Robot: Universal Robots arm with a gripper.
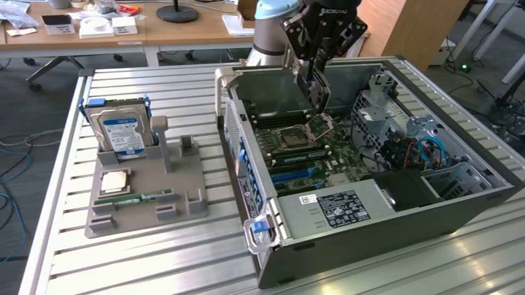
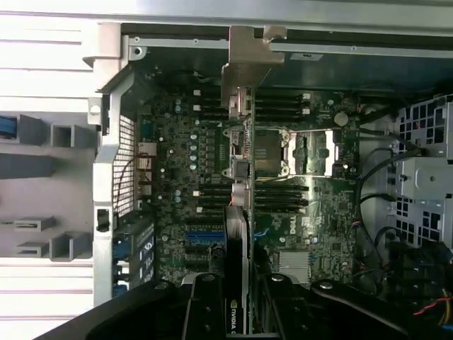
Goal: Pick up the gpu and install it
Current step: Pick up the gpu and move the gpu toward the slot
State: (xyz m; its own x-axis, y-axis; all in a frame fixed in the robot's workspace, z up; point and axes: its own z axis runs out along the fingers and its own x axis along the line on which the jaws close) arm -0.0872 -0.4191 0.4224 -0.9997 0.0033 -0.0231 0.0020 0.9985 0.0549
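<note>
The gpu [image 1: 318, 92] is being held over the open computer case [image 1: 369, 221]; the install step is in hand and the card is not yet seated.

The gripper [image 1: 314, 64] is being kept above the motherboard [image 1: 328, 153], with its fingers [image 2: 204, 304] clenched on the one gpu, which is being gripped edge-on. The silvery bracket [image 2: 248, 60] is being pointed towards the far wall of the case. The card is being hung clear of the board, over the processor socket area, and is not being carried over the blue expansion slots [image 2: 205, 237]. By judgement, the next move calls for the card's lower edge to be lined up over a slot, with the bracket at the case's rear wall. The following are being counted: one gpu, one gripper and one case. On the grey holder [image 1: 184, 178] on the table [image 1: 147, 264] are one hard drive [image 1: 122, 132], one processor chip [image 1: 113, 181] and one memory stick [image 1: 135, 198].
</note>
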